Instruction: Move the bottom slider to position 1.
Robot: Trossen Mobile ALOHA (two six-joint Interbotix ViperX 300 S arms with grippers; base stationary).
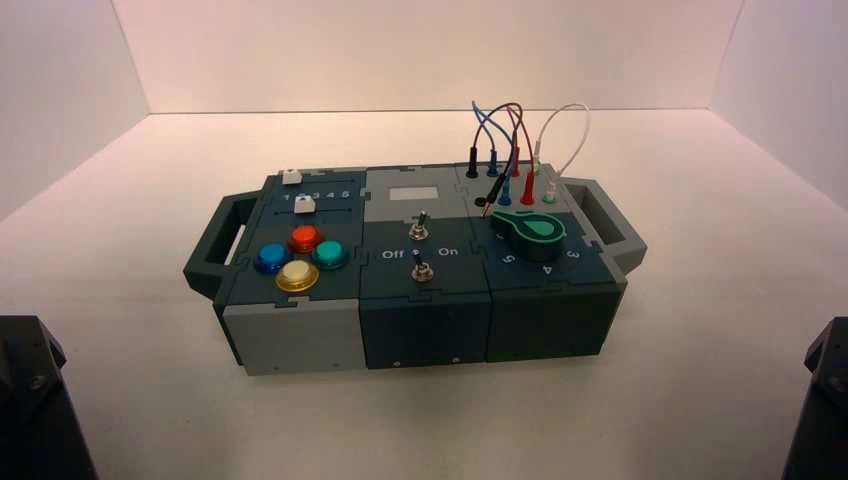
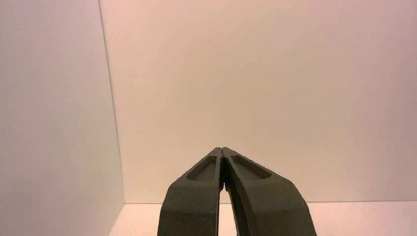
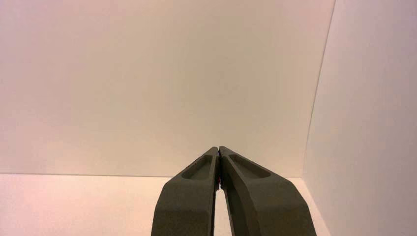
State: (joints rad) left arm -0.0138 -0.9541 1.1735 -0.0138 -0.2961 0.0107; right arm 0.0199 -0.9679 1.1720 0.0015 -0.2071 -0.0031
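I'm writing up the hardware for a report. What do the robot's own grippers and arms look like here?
Both match. The left gripper and right gripper each have two long, dark grey-green, matte fingers that taper to a narrow tip, each with a shallow elongated recess moulded near the end. No cables or markings show on them. From above, only dark, angular arm housings show at the lower corners, the left one bearing a small screw.
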